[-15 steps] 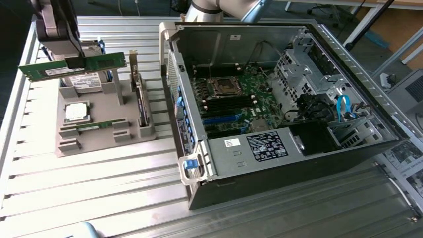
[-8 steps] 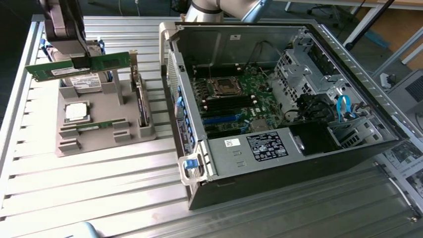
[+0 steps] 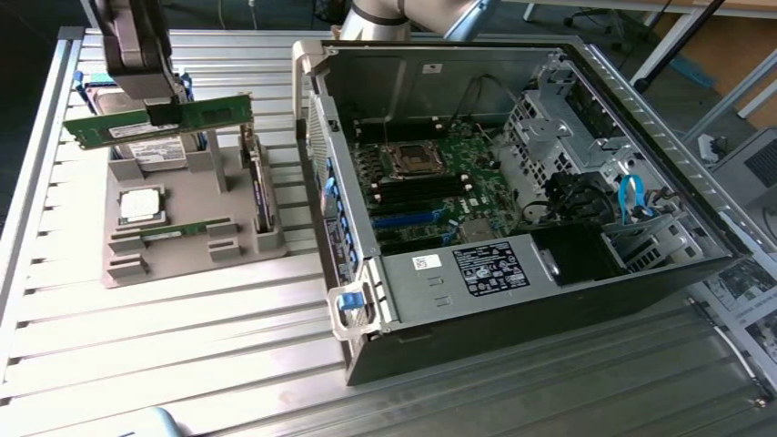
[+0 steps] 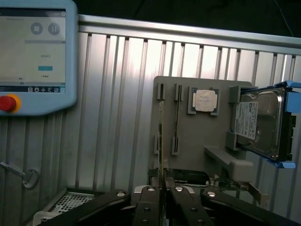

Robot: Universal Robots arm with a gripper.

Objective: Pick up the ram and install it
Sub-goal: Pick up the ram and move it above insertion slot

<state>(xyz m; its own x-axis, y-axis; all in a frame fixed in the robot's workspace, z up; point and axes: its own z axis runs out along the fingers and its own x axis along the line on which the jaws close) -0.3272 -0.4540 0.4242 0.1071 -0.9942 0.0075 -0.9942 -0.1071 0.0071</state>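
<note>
Matt green ram [image 3: 206, 116] in the gripper [image 3: 162, 114]; below it a dull, seemingly plastic holder [image 3: 188, 205] on a ribbed, sheeny metal table [image 3: 182, 328].

Ribbed metal table under bright light, workshop odds and ends round the edges.

Here we are over a table [image 3: 182, 319] of silvery ribbed slats, a pale glare running along every ridge, and the wrist view catches those slats [image 4: 117, 94] lit in bright bands. At two o'clock in the exterior view there's a tan, wood-coloured surface [image 3: 729, 45] crossed by a slanting black pole [image 3: 674, 41]. What looks like a chair base [image 3: 595, 16] sits at one o'clock. Dark floor [image 3: 18, 137] at nine, printed sheets [image 3: 743, 289] at four.
</note>
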